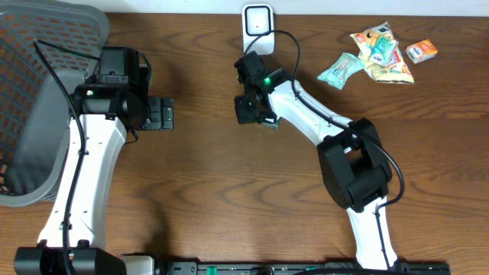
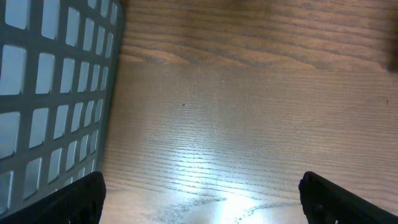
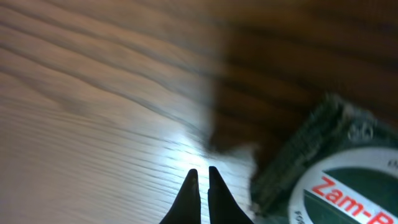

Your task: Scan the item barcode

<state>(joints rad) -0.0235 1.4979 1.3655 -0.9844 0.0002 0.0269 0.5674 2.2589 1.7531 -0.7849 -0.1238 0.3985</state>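
The brown wooden worktop [image 1: 229,191] is being viewed from overhead, with a grey mesh basket [image 1: 46,99] standing at its 9 o'clock edge. The left arm [image 1: 84,168] is being stretched up from 7 o'clock beside the basket. The right arm [image 1: 344,153] is being reached from 5 o'clock toward the middle of the far edge. A white scanner [image 1: 258,23] is being shown standing at 12 o'clock.

Toward 1 o'clock, well apart from both arms, a yellow snack bag [image 1: 386,53], a teal packet [image 1: 340,69] and a small orange box [image 1: 422,50] are being shown lying close together.

The task's thing, a green packet marked "Zam-B" [image 3: 339,180], is being made out clearly only in the right wrist view. It is being shown on the worktop at 4 o'clock of the right fingers [image 3: 191,202], just beside them and not gripped. Those fingers are being pressed together with nothing between them, near the scanner at its 6 o'clock.

The left fingers [image 2: 74,202] are being held spread wide over bare wood, gripping nothing, with the basket wall at 9 o'clock.
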